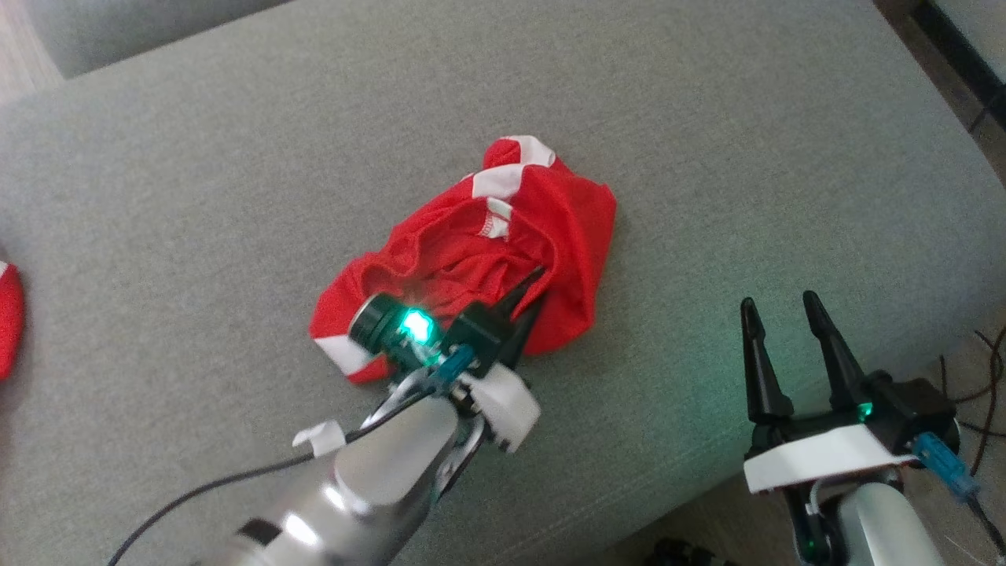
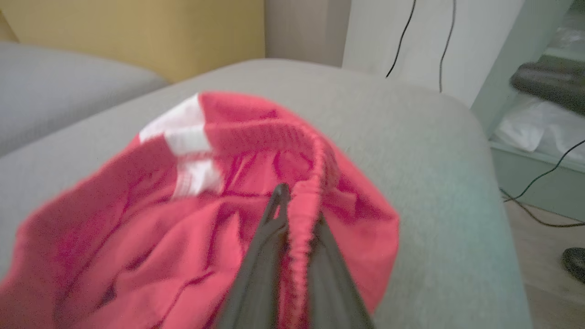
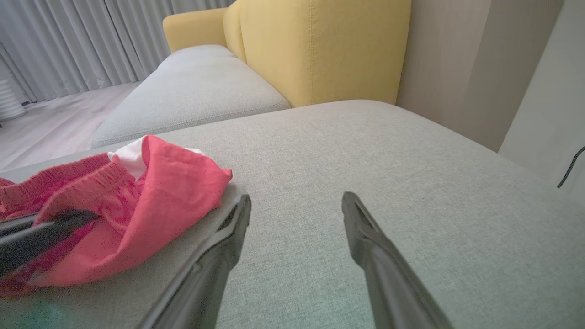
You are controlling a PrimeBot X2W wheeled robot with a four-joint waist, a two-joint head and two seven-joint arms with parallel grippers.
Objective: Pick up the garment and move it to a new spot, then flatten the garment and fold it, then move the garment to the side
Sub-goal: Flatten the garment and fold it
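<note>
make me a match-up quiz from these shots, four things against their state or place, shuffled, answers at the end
1. red fabric garment with white stripes
2. left gripper
3. right gripper
4. yellow upholstered sofa back

a. open, holding nothing
b. standing beyond the cushion
c. bunched up on the grey fabric cushion
d. shut on the garment's waistband

Pairs: 1-c, 2-d, 3-a, 4-b

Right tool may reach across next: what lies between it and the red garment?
Just bare grey cushion lies between the right tool and red garment; the right wrist view shows it.
</note>
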